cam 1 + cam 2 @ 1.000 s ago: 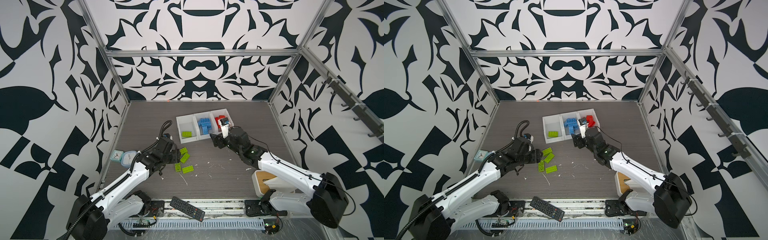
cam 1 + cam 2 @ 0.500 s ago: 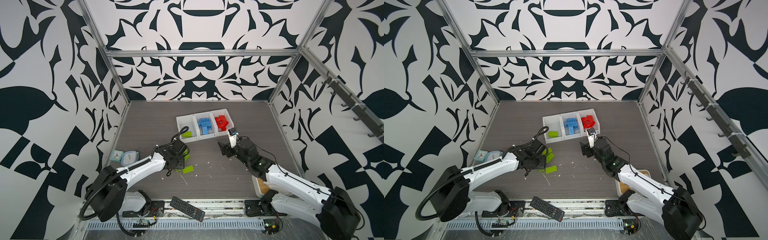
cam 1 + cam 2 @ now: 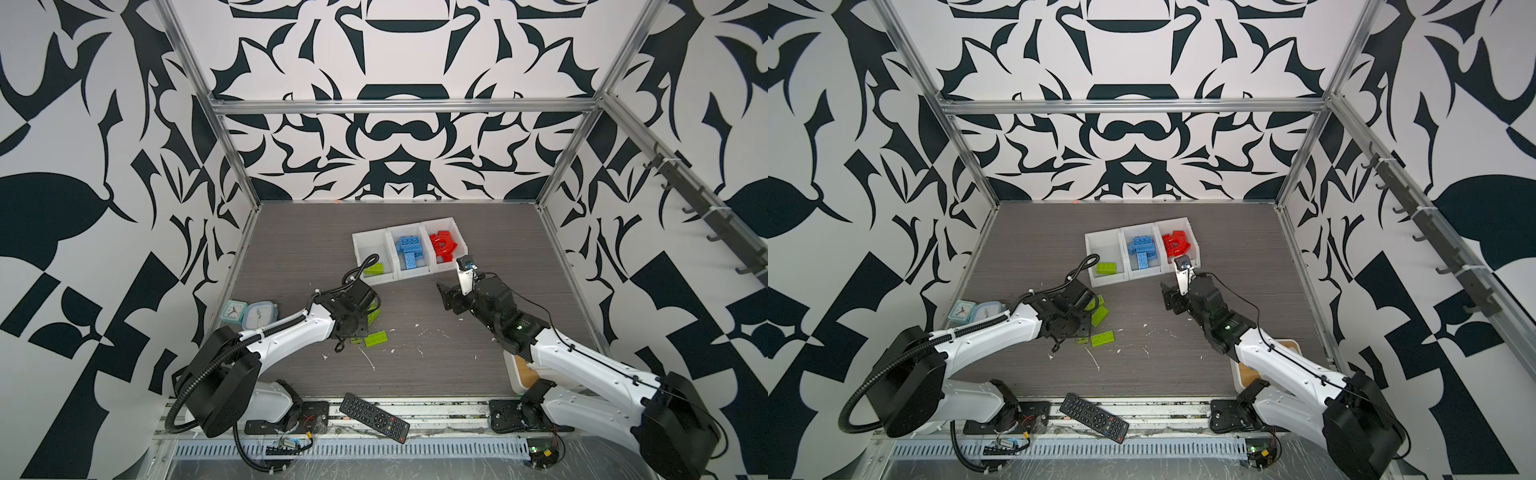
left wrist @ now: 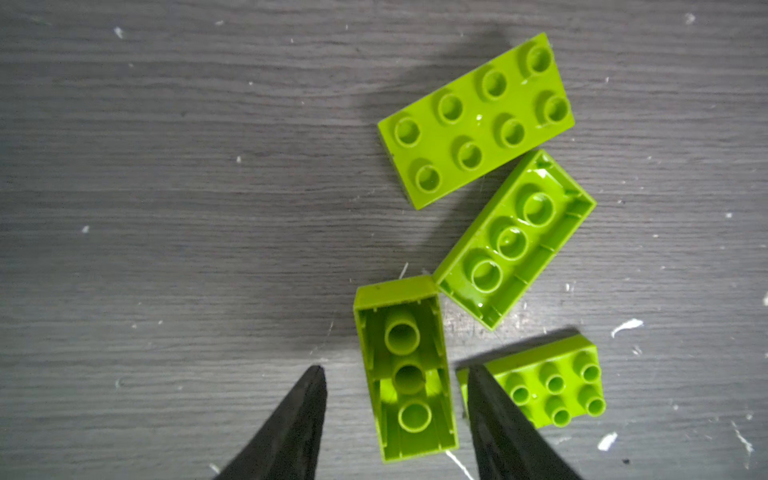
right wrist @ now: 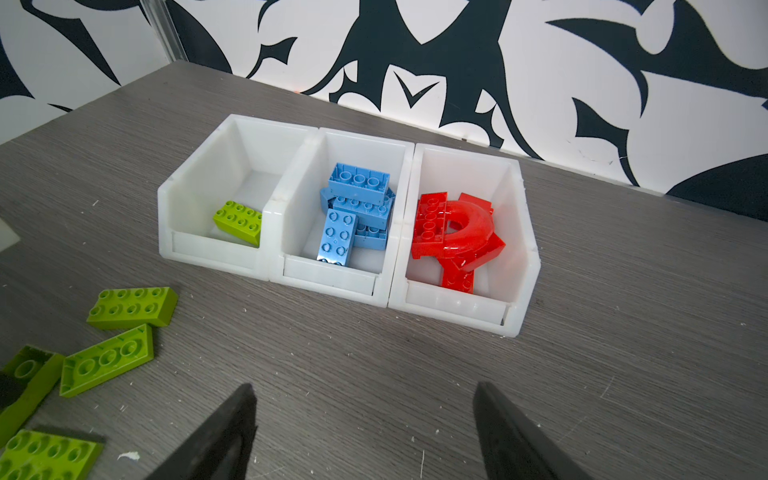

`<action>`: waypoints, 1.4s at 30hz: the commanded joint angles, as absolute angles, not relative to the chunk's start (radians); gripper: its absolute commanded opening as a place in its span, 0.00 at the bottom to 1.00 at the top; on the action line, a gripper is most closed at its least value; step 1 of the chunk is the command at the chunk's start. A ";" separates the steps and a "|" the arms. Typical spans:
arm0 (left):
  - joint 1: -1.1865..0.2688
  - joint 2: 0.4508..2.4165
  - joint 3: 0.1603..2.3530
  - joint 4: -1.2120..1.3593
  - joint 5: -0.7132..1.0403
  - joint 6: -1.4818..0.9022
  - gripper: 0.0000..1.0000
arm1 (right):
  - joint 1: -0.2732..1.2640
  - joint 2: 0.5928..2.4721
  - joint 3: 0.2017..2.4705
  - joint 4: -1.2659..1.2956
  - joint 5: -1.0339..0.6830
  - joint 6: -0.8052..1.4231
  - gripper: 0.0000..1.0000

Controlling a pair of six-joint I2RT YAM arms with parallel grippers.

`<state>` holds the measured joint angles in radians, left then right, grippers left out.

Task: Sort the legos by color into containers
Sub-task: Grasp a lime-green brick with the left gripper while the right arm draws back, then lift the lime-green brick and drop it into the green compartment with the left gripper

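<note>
Left gripper [image 4: 395, 368] is down at the bench [image 4: 166, 208], jaws spread either side of the target brick [image 4: 405, 370]. There's a clear gap on one side; the other finger is near, but I can't see contact. Nothing pinched yet. Right gripper [image 5: 363, 386] is spread wide and empty, hanging in front of the containers [image 5: 515, 257].

Where things are: the containers sit mid-bench toward the far edge. Blue bricks [image 5: 357, 208] are in the middle bin. Red bricks [image 5: 453, 232] plus an arch are in the bin nearest the right edge. One green sits in the green bin [image 5: 195, 183] at the left end. Four greens lie loose on the bench, left of centre, between the containers and the front edge.

Handling, my read: the target brick is hollow moulded plastic, lying open side up. Light, stiff, not fragile, but the glossy walls look slippery. Take it across the two long walls about mid-length; those flat parallel faces suit the pads. An end or diagonal grip would likely twist it out.

Watch:
- Studded brick [image 4: 552, 382] lies just beside one finger and could wedge or get dragged.
- Shallow brick [image 4: 515, 239], also open side up, touches the target's corner, so it may shift on lift.
- Flat brick [image 4: 476, 120] lies apart, no issue.
</note>
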<state>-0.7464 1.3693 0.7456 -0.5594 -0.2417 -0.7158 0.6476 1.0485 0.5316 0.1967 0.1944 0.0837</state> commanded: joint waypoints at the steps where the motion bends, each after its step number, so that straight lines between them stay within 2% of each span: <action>1: -0.749 1.393 0.735 -0.555 -0.264 -0.730 0.57 | 0.644 1.047 0.545 0.227 0.212 0.081 0.85; 8: -0.749 1.459 0.754 -0.546 -0.256 -0.713 0.53 | 0.645 1.065 0.558 0.210 0.205 0.078 0.84; 12: -0.749 1.467 0.759 -0.542 -0.256 -0.713 0.38 | 0.644 1.061 0.557 0.211 0.210 0.077 0.85; 19: -0.749 1.441 0.787 -0.585 -0.276 -0.702 0.24 | 0.645 1.064 0.560 0.205 0.210 0.074 0.85; 25: -0.749 1.370 0.858 -0.657 -0.305 -0.647 0.23 | 0.644 1.090 0.578 0.179 0.203 0.068 0.85; 28: -0.743 1.373 0.931 -0.632 -0.313 -0.548 0.23 | 0.644 1.114 0.592 0.171 0.141 0.074 0.85; 35: -0.648 1.568 1.206 -0.575 -0.291 -0.321 0.21 | 0.644 1.136 0.590 0.198 0.017 0.075 0.85; 38: -0.597 1.664 1.312 -0.531 -0.232 -0.267 0.21 | 0.645 1.150 0.593 0.201 0.000 0.075 0.85; 42: -0.583 1.798 1.461 -0.537 -0.263 -0.194 0.21 | 0.645 1.157 0.597 0.197 -0.006 0.067 0.86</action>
